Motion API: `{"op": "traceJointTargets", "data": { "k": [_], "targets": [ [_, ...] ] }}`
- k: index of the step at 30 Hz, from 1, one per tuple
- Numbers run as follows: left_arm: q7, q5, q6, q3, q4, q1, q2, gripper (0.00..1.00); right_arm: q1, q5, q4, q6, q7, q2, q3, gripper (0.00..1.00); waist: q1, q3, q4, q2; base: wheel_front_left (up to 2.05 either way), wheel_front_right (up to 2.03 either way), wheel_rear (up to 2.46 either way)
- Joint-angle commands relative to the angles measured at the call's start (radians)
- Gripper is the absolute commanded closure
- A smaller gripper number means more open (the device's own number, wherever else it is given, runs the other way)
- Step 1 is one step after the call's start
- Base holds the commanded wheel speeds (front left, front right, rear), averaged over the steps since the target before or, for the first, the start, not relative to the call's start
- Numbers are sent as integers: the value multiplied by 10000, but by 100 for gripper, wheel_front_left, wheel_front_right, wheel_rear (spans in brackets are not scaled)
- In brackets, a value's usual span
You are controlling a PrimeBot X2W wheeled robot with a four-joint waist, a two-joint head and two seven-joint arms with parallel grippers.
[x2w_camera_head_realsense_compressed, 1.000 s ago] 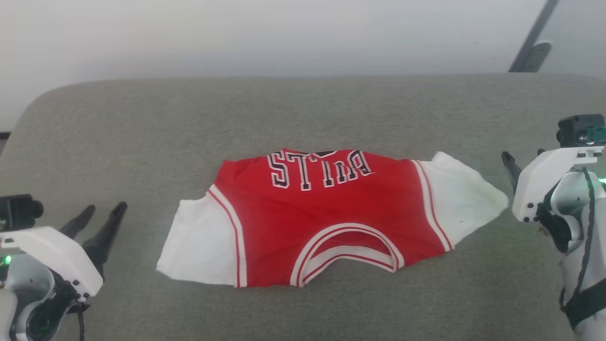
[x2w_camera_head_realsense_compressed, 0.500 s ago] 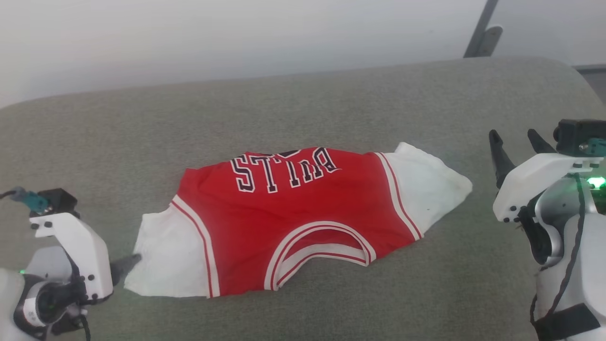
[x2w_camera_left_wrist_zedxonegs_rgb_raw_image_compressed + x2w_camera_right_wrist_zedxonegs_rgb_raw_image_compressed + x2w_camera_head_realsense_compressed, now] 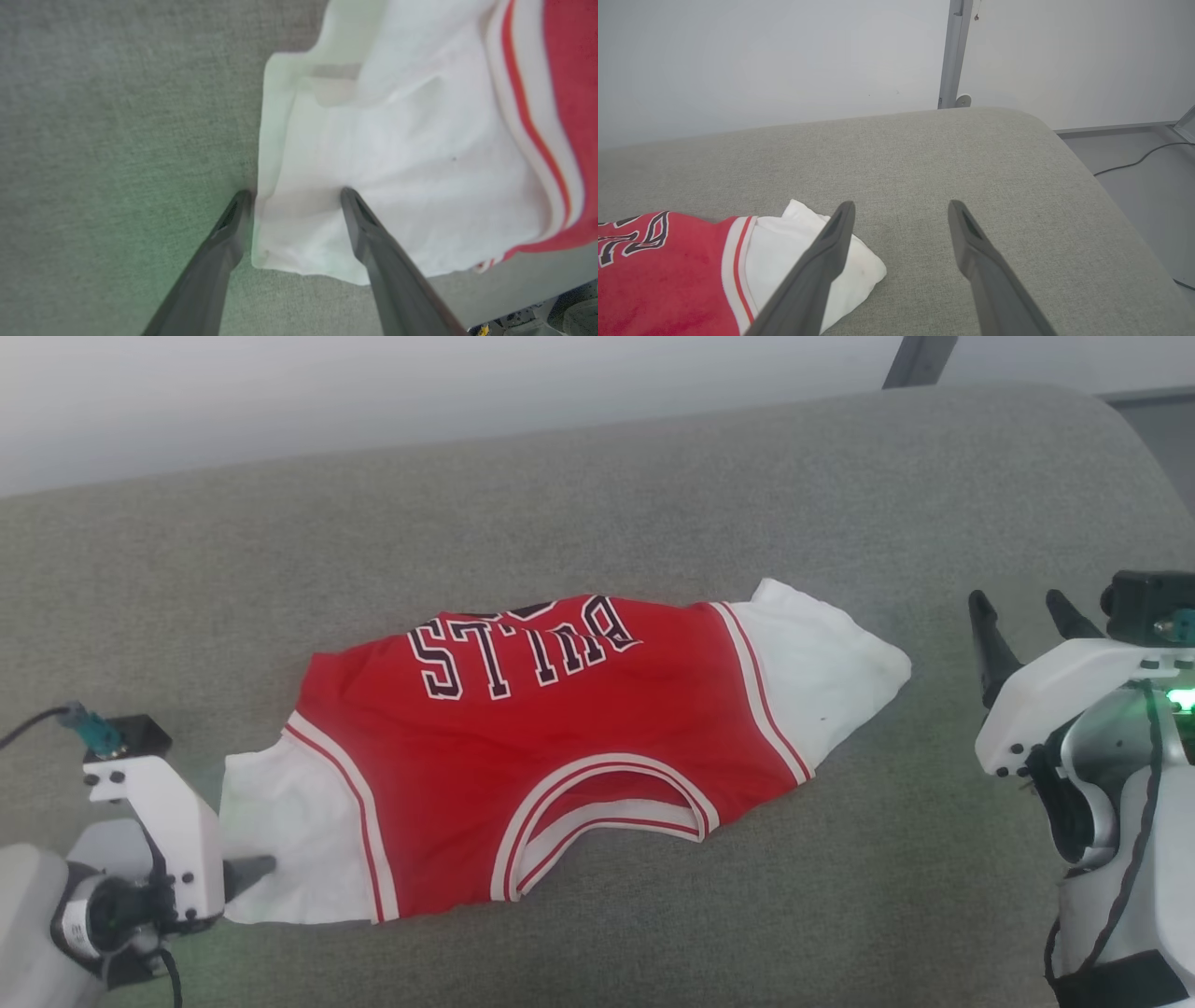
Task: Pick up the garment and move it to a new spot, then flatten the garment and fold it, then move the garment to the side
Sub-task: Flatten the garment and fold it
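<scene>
Grey-green upholstered cushion (image 3: pixel 597 504) spread across the head view, with a pale wall (image 3: pixel 373 392) behind it. At the centre lay the garment (image 3: pixel 560 747), a red jersey spread flat, its striped neckline towards 6 o'clock and the black "BULLS" lettering upside down near its far edge. One white sleeve pointed to 8 o'clock, the other to 2 o'clock. The left gripper (image 3: pixel 247 873) sat at 8 o'clock, one dark fingertip at the near corner of that sleeve. The right gripper (image 3: pixel 1015 599) stood at 3 o'clock, fingers spread, apart from the cloth and over bare cushion.

From the left wrist view, the two fingers (image 3: pixel 373 247) were apart and straddled the sleeve's corner: one tip beside the hem on the cushion, the other over the white cloth. Whether they pressed on it could not be told. Striped trim and red body ran down the 2 o'clock side.

From the right wrist view, the fingers were wide apart above bare cushion. The other sleeve lay at 8 o'clock, partly behind one finger. A grey pole (image 3: pixel 952 51) rose at 12 o'clock, and a cable (image 3: pixel 1139 161) crossed the floor (image 3: pixel 1120 140) at 3 o'clock.
</scene>
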Motion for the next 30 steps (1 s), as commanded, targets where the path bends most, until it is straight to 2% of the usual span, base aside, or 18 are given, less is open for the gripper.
{"op": "traceJointTargets", "data": {
  "k": [1, 7, 8, 9, 13, 18, 25, 30],
  "targets": [
    [-70, 125, -49, -95, 204, -21, -81, 0, -2, 53, -53, 5, 48, 27, 30, 0, 0, 96, -62, -1, 0, 0, 0],
    [-149, 59, -368, -341, 1742, -270, -535, 0, -27, 166, -6, 5, 564, 30, 282, 0, 0, 309, -62, -1, 0, 0, 0],
    [-120, 16, -550, -441, 2081, -352, -699, 79, -16, 162, 15, 5, 911, 28, 428, 0, 0, 367, -13, -1, 0, 0, 0],
    [-194, 58, -621, -493, 2201, -420, -765, 100, -39, 88, 66, 5, 1153, 25, 569, 0, 0, 400, 22, -1, 0, 0, 0],
    [-352, 105, -1049, -681, 2476, -744, -1089, 100, -329, 176, 465, 5, 2244, -265, 981, 0, 0, 540, 220, -1, 0, 0, 0],
    [-591, 186, -1311, -816, 2866, -1245, -1373, 100, -988, 619, 1579, 3, 3390, -799, 1254, 0, 0, 756, 562, -1, 0, 0, 0],
    [-916, 325, -1620, -1073, 3224, -1816, -1709, 100, -1866, 1071, 3232, 3, 4228, -1630, 1679, 0, 0, 1044, 1108, -1, 0, 0, 0],
    [-1144, 329, -1771, -1216, 3389, -2064, -1867, 100, -2129, 1473, 4414, 5, 4944, -1726, 2040, 0, 0, 1183, 1373, -1, 0, 0, 0]
  ]
}}
